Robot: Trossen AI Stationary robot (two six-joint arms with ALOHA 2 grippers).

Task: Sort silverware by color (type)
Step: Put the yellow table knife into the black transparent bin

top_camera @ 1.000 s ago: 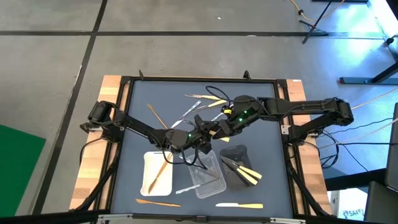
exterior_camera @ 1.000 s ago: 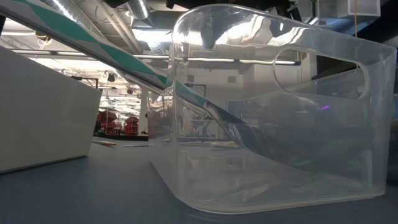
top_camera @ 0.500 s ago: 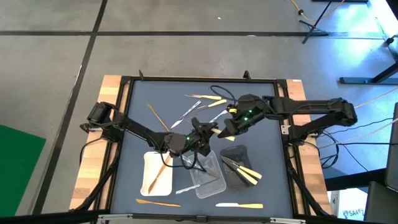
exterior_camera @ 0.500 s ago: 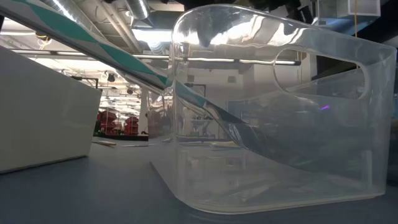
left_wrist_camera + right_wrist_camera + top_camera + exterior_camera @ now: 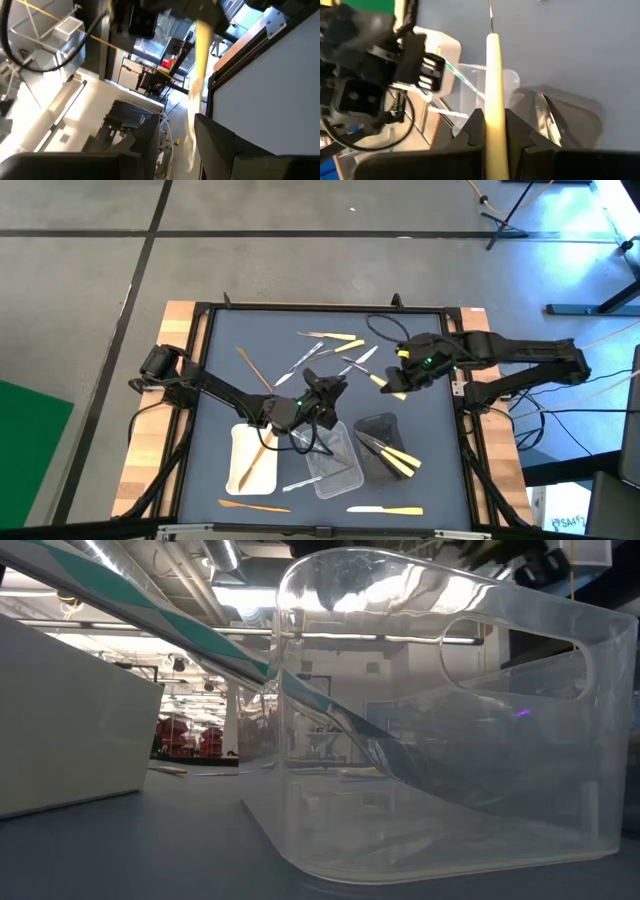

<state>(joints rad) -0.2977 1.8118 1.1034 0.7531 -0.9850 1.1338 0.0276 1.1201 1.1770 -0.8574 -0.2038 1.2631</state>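
My right gripper [image 5: 393, 383] hovers right of the table's middle, shut on a pale cream utensil [image 5: 384, 387]. My left gripper [image 5: 328, 388] is open above the table's middle, just beyond the clear tray [image 5: 345, 478], and holds nothing; its wrist view shows the gap between its fingers [image 5: 177, 135]. Loose silverware lies flat toward the far side: a brown wooden piece [image 5: 252, 367], silvery ones [image 5: 300, 362] and cream ones [image 5: 337, 339]. The white tray [image 5: 240, 442] holds a brown piece, the black tray [image 5: 383, 423] cream ones. My right gripper pinches the cream utensil between its two fingers [image 5: 472, 127] at one end [image 5: 493, 107]. The utensil runs on along the fingers and sticks out past their tips toward my left gripper. It is lifted clear of the table.
A brown piece [image 5: 255, 505] and a cream-and-white piece [image 5: 385, 510] lie by the near edge. In the low view a long teal-and-silver utensil [image 5: 330, 720] leans on the clear tray's wall [image 5: 450, 720], beside the white tray [image 5: 60, 720]. Bare mat lies on the far left and far right.
My right gripper has drawn back from my left gripper toward the table's right edge, taking the cream utensil with it, still shut on it. My left gripper has stayed over the table's middle.
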